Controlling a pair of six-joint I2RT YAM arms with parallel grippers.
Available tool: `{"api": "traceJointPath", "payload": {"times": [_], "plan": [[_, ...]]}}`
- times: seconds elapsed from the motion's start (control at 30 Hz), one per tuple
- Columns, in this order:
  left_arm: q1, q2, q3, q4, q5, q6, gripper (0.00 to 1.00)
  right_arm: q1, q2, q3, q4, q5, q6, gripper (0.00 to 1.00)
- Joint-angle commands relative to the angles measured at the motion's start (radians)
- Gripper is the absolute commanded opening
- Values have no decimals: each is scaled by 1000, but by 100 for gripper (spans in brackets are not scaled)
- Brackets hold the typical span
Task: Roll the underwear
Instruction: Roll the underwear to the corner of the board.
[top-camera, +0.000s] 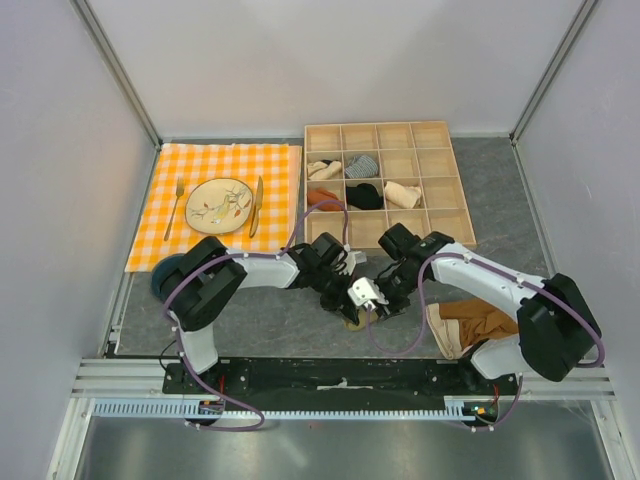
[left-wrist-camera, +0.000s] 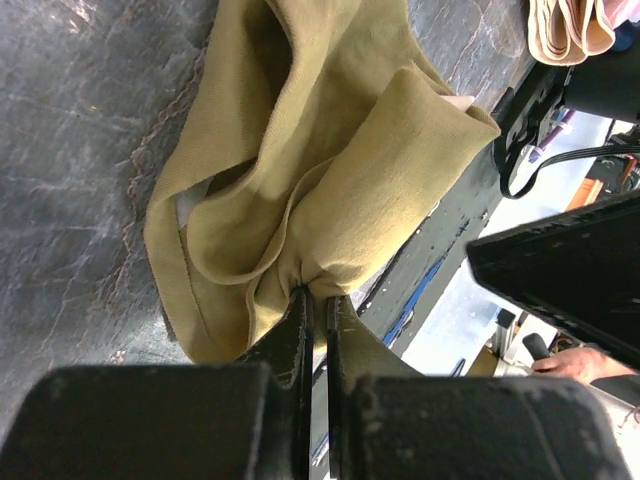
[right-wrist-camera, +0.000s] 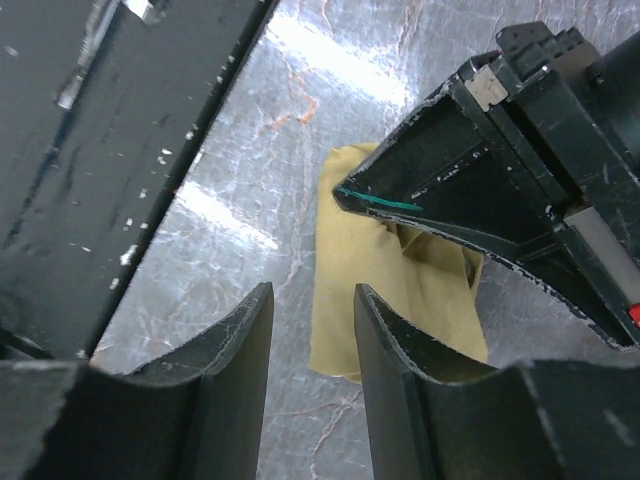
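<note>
The olive-khaki underwear lies bunched on the dark marbled table, close to the near edge. In the top view only a small part of it shows under the two grippers. My left gripper is shut on a pinched fold of the fabric; it also shows in the top view. My right gripper is open and empty, hovering just above the table beside the underwear's edge, and it faces the left gripper. In the top view the right gripper sits just right of the left one.
A wooden compartment box with several rolled garments stands at the back right. An orange checked cloth with a plate, fork and knife lies at the back left. A pile of rust-brown and pink garments lies near the right arm's base.
</note>
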Motion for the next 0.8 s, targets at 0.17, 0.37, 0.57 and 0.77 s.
{"api": "traceJointPath", "payload": {"times": [0.17,0.37,0.57,0.77], "plan": [[12,92,-2,-140,-205,8,2,33,70,-46,166,131,8,47],[12,88,10,-146,-205,3,3,39,93,-84,217,186,0,48],[21,70,33,-161,-214,2,7,40,120,-94,223,219,-4,45],[44,-5,51,-174,-240,-3,32,40,122,-111,225,239,-1,29]]}}
